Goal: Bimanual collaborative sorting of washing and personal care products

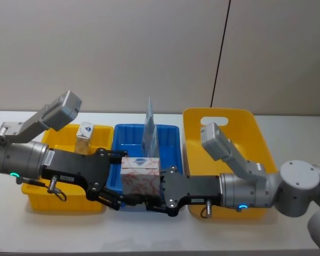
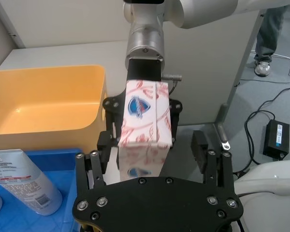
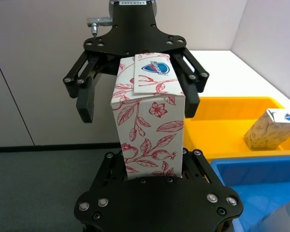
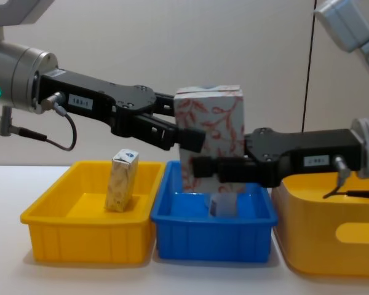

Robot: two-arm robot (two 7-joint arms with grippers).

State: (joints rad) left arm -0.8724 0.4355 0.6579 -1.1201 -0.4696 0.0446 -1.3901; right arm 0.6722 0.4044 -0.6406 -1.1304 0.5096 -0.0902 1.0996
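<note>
The white cardboard carton with red leafy pattern [image 1: 140, 178] hangs upright above the blue plastic tray [image 4: 215, 236], clamped low by the right pincer [image 2: 142, 123]. The left pincer [image 3: 137, 99] gapes around its top. Likely light and crushable: grip the flat sides gently.

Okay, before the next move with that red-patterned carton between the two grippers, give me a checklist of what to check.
1. Right gripper shut on the white carton: ok, it clamps the lower part.
2. Left gripper astride the carton: ok, its fingers stand open on either side, higher up.
3. Carton upright: ok.
4. Carton's base clear of the squeeze tube in the blue tray: cannot tell.
5. Room in the left yellow tray beside the small carton: ok.
</note>
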